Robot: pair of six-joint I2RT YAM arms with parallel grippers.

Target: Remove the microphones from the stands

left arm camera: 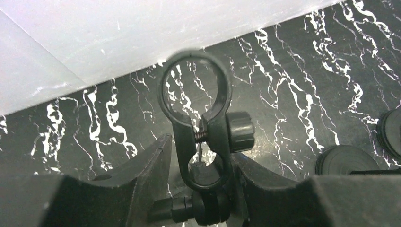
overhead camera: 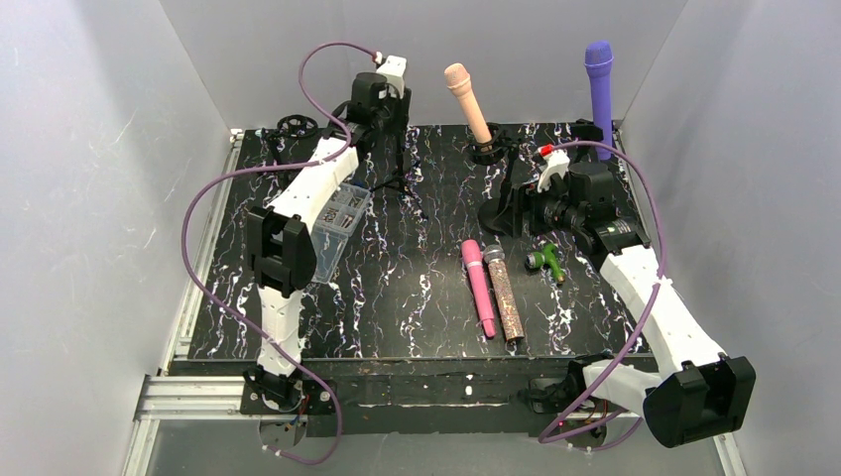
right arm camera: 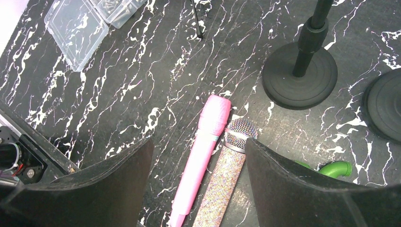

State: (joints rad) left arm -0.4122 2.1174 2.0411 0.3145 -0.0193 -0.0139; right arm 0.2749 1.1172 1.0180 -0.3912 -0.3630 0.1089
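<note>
No legible text, labels, brands or numbers in view

Bare tabletop [overhead camera: 417, 273] between plastic box [overhead camera: 337, 226] and pink microphone [overhead camera: 478, 286]

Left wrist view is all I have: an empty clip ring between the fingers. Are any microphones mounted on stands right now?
Observer: Two, a peach microphone and a purple microphone, both clipped upright at the back.
Operator: Any lying loose?
Observer: A pink microphone and a glitter microphone lie side by side on the table.
Operator: And the other arm?
Observer: The right gripper is open above those two, holding nothing.
</note>
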